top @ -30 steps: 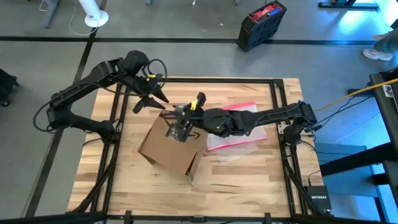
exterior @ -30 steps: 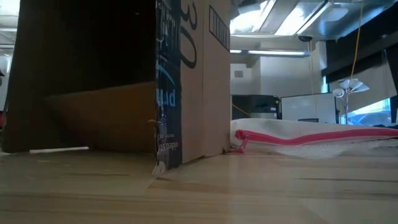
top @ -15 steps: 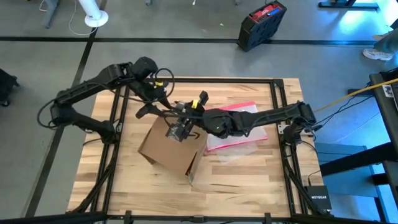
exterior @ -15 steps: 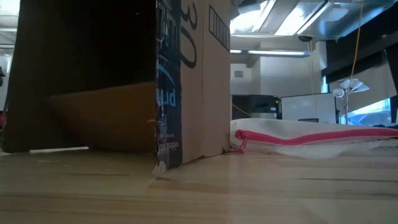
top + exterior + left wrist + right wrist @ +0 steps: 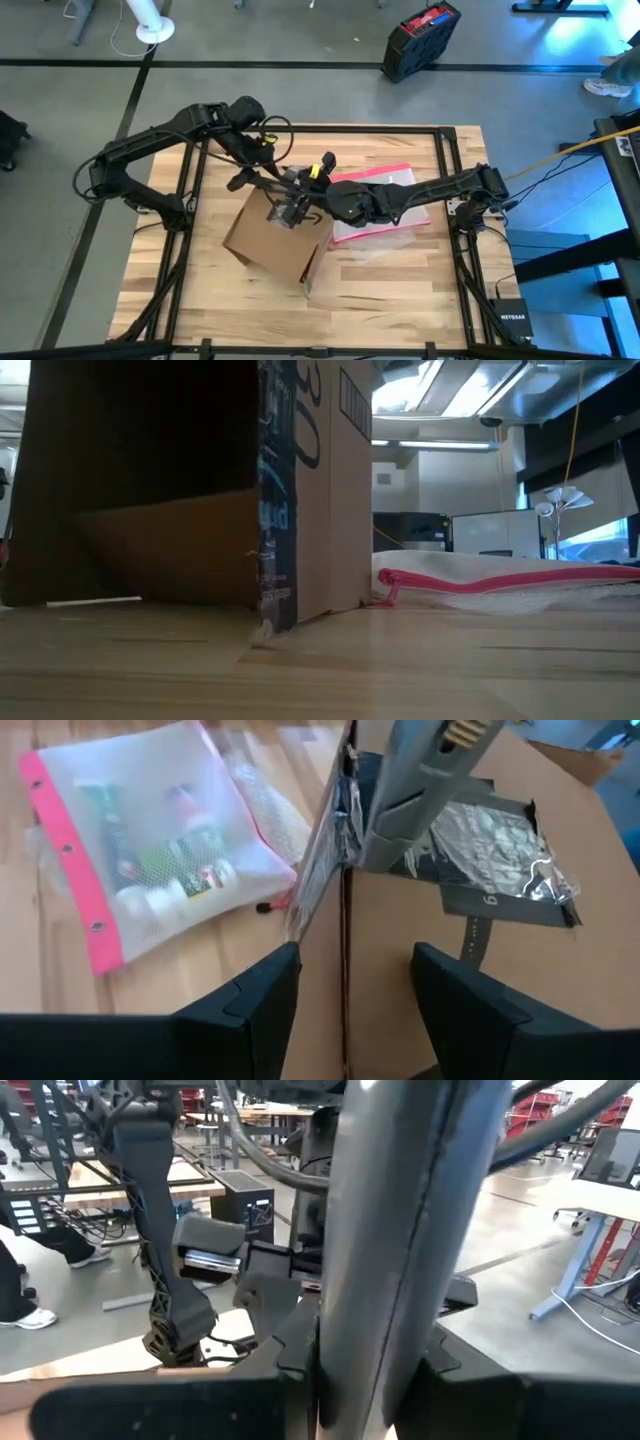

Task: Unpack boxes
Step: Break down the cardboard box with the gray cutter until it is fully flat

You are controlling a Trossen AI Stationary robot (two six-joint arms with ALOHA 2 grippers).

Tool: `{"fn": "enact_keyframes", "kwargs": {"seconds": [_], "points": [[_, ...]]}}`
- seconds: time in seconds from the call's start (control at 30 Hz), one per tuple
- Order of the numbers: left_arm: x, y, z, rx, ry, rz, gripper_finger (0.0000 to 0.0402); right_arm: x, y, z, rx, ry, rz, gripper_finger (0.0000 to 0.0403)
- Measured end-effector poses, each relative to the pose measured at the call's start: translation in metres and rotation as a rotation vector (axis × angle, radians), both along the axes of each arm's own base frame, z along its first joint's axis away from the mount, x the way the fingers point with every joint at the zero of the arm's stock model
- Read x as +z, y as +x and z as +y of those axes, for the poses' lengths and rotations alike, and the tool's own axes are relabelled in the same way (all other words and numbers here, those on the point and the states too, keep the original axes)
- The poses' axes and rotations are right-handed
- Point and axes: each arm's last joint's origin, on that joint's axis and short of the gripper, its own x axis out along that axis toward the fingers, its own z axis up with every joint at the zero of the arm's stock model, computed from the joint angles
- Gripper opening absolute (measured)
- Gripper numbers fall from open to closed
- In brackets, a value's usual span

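The left hand [image 5: 262, 178] hovers just over the far edge of the box [image 5: 265, 240], its fingers [image 5: 250, 1010] about half open with nothing between them, straddling an upright cardboard flap [image 5: 325, 870] in the left wrist view.

The box sits near the middle of the table [image 5: 150, 290], turned at an angle to the table's edges. It is brown corrugated cardboard with a black printed tape strip [image 5: 275, 510], a barcode on one side and a crumpled dark tape patch [image 5: 495, 855] on top. It looks light and fairly stiff in its panels, though the flaps should bend along their creases and the tape may tear raggedly. I judge a flap's free edge the best place to take hold; the flat panels would probably slip.

The right hand [image 5: 292, 200] is over the top of the box, pinched narrowly on a grey tool.

Just right of the box lies a clear pouch [image 5: 385, 205] with a pink edge, toward the right edge.
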Motion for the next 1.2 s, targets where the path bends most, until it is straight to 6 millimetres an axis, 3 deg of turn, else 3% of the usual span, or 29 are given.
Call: {"fn": "enact_keyframes", "kwargs": {"seconds": [0.93,1.2], "points": [[-0.007,0.003,0.0,0.0,-0.002,0.055,0.0186,-0.001,-0.001,0.008,0.036,0.004,0.004,0.0071],[-0.008,0.003,0.0,0.005,-0.003,0.061,0.0186,-0.011,0.006,0.009,0.029,-0.004,0.034,0.0071]]}}
